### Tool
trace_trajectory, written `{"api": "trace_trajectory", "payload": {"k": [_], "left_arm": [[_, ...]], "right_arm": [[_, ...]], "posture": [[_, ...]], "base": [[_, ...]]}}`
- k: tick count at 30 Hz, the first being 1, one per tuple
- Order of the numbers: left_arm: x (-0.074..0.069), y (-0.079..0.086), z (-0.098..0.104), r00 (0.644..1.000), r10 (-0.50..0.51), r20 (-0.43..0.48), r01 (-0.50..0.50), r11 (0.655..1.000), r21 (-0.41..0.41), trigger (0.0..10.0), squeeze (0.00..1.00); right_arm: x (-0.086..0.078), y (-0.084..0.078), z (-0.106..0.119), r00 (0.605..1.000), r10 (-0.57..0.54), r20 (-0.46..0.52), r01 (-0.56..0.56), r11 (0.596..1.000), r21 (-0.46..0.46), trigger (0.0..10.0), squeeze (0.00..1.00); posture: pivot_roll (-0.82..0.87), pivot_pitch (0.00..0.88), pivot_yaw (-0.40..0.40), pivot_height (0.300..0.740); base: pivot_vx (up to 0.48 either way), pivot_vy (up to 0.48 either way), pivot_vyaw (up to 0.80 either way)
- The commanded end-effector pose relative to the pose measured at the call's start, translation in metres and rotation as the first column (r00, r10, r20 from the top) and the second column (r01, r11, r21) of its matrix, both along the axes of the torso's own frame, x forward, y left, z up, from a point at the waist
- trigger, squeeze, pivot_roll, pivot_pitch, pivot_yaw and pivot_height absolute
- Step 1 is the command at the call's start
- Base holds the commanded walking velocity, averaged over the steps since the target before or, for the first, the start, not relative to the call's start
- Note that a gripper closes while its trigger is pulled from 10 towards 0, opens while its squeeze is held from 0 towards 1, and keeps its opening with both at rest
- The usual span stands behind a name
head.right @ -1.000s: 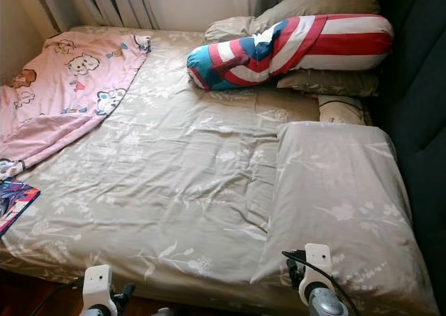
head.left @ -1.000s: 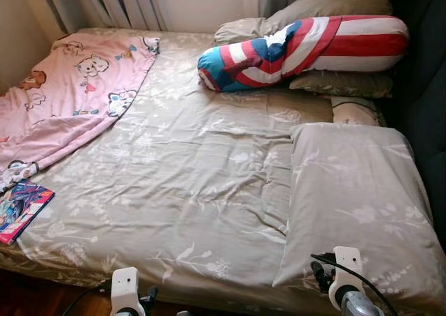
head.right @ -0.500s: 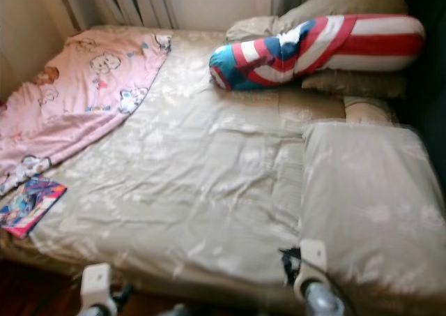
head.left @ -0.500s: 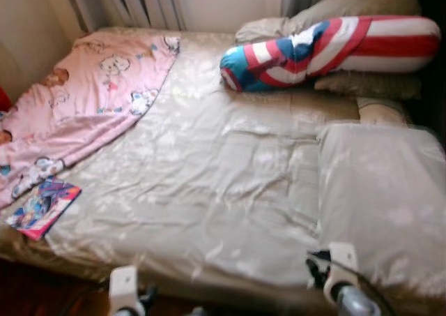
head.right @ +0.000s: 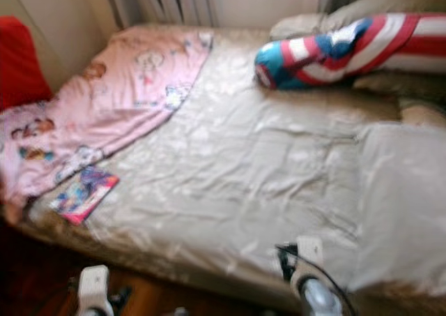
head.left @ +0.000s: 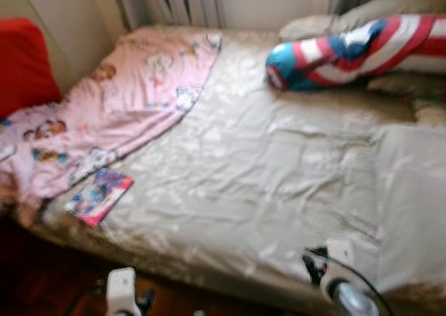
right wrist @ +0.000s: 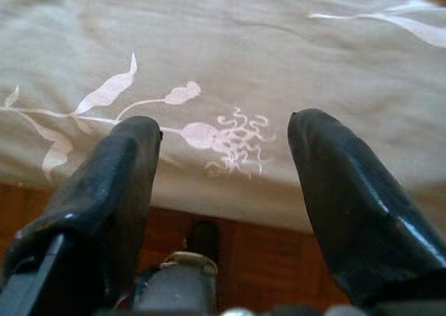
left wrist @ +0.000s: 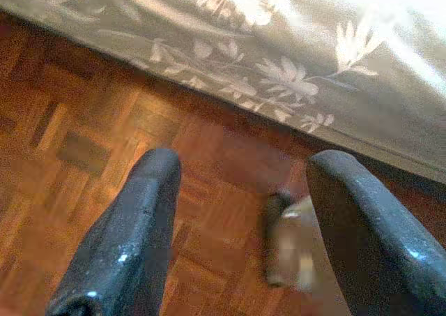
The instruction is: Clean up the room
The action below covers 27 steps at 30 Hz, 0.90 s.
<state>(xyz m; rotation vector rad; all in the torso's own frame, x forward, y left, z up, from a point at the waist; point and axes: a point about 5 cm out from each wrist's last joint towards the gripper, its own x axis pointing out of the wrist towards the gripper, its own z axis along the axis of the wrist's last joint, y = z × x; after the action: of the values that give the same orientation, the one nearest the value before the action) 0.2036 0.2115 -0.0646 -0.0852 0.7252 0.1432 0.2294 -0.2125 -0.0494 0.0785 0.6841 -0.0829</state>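
— One loose item on the bed worth logging?

— One: a flat, glossy, brightly printed magazine or picture book (head.left: 99,196), pink and blue, lying on the beige floral bedsheet (head.left: 265,162) at the near edge of the mattress, touching the hem of the pink cartoon-print blanket (head.left: 132,100). Head views are blurred, so the cover cannot be read.

— Position relative to the fingers?

— Ahead of the left gripper (left wrist: 244,232) and up on the bed, a little to its outer side. Well apart from the right gripper (right wrist: 223,190), far across to that gripper's inner side. Left arm judged the nearer.

— Long axis?

— Runs diagonally, from the near bed edge away towards the blanket; a corner points roughly at the left fingers.

— Finger state, left?

— Two black fingers (left wrist: 132,225) spread wide, nothing between them, held low over the brown parquet floor (left wrist: 83,141) just short of the sheet's hanging edge.

— Right?

— Also spread, holding nothing, over the sheet's near edge beside a white flower print.

— Other entries?

— Red, white and blue striped bolster (head.left: 348,47) at the head end, beige pillows behind it, a red cushion or chair back (head.left: 24,65) beyond the blanket.
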Motion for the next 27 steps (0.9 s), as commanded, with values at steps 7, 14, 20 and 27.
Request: {"api": "trace_trajectory", "payload": {"k": [7,14,20,27], "left_arm": [[-0.0037,0.0087,-0.001,1.0,0.015,-0.025,-0.015,1.0,0.009,10.0,0.0],[-0.0031,0.0084,-0.0007,1.0,0.016,-0.022,-0.016,1.0,0.009,10.0,0.0],[-0.0045,0.0072,-0.0016,1.0,0.016,-0.023,-0.016,1.0,0.007,10.0,0.0],[-0.0052,0.0077,-0.0018,1.0,0.018,-0.022,-0.018,1.0,0.007,10.0,0.0]], "right_arm": [[-0.0024,0.0053,-0.0028,1.0,-0.001,-0.011,0.001,1.0,0.026,10.0,0.0],[-0.0026,0.0053,-0.003,1.0,-0.001,-0.012,0.001,1.0,0.027,10.0,0.0],[-0.0028,0.0056,-0.0033,1.0,-0.001,-0.015,0.001,1.0,0.029,10.0,0.0],[-0.0046,0.0061,-0.0045,1.0,0.001,-0.021,0.0,1.0,0.029,10.0,0.0]], "posture": [[0.02,0.172,0.032,0.711],[0.02,0.171,0.03,0.711],[0.02,0.172,0.029,0.711],[0.02,0.17,0.029,0.711]], "base": [[0.0,0.425,0.0],[0.0,0.424,0.0],[0.0,0.425,0.0],[0.0,0.424,0.0]]}}
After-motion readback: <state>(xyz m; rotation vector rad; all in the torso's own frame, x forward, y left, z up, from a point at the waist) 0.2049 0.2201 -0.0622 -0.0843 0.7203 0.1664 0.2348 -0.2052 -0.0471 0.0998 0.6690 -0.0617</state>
